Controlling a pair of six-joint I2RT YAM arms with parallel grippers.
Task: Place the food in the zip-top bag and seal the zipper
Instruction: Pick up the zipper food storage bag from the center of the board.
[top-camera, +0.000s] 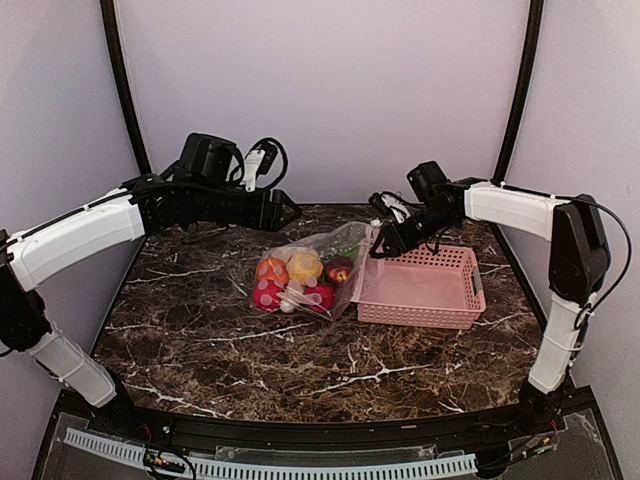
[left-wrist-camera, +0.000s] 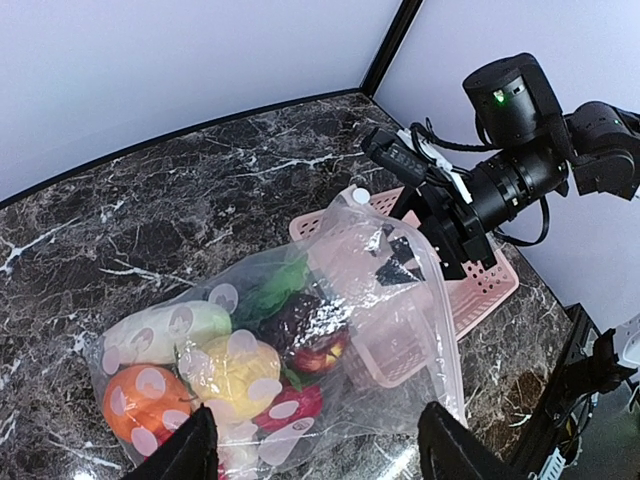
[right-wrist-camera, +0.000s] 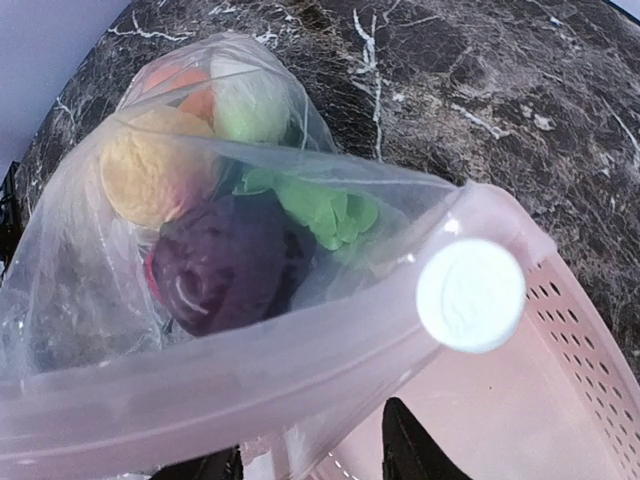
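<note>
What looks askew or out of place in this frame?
The bag, already holding the food, is not lying flat: its mouth end drapes over the rim of the pink basket, where the right hand is at the zipper. Nothing has spilled.

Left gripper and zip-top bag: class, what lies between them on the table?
Only bare marble table; the top view shows the left gripper apart from the zip-top bag.

A robot test booth in a lab: plain pale walls (top-camera: 330, 90) at 12 o'clock enclose a dark marble-patterned table (top-camera: 250, 350), black corner posts (top-camera: 125, 90).
</note>
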